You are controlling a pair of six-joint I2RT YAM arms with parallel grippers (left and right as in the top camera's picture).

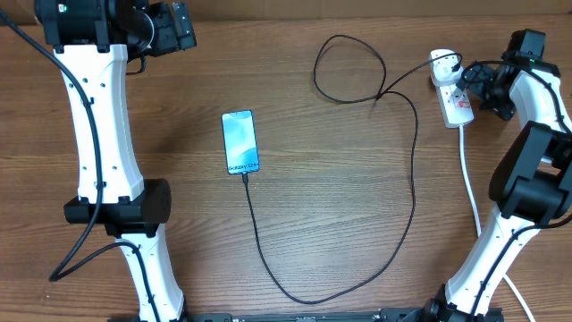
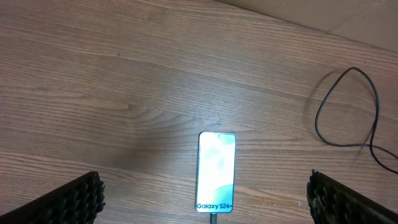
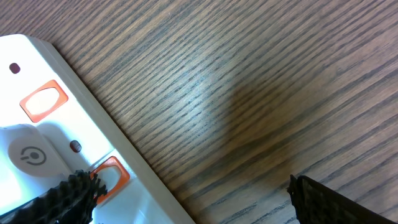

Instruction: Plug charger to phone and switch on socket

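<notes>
Phone: lies flat on the table, screen up and glowing pale blue. Everything else is placed from it.
Charger: a thin black cable. Its tip sits at the phone's short edge nearest the arm bases and looks seated in the port. From there it runs toward the bases and sweeps out to the phone's right. It then climbs back and makes one loop up and right of the phone before reaching the socket.
Socket: a white strip lying flat, far to the phone's right and a little farther back. The charger's other end meets its far end, where a bulky white plug shows.
Switches: two orange-red ones show on the socket's top face in the right wrist view. I cannot tell whether either is on.
White cord: leaves the socket's near end and heads toward the bases, right of the charger's sweep.
Left gripper: back and to the phone's left, well apart from it. Its jaws are spread wide and hold nothing. In its own view the fingers frame the phone from above.
Right gripper: at the socket, far right of the phone, jaws wide apart and gripping nothing. One finger hangs over the socket's top beside a switch, the other over bare wood. I cannot tell whether it touches.
</notes>
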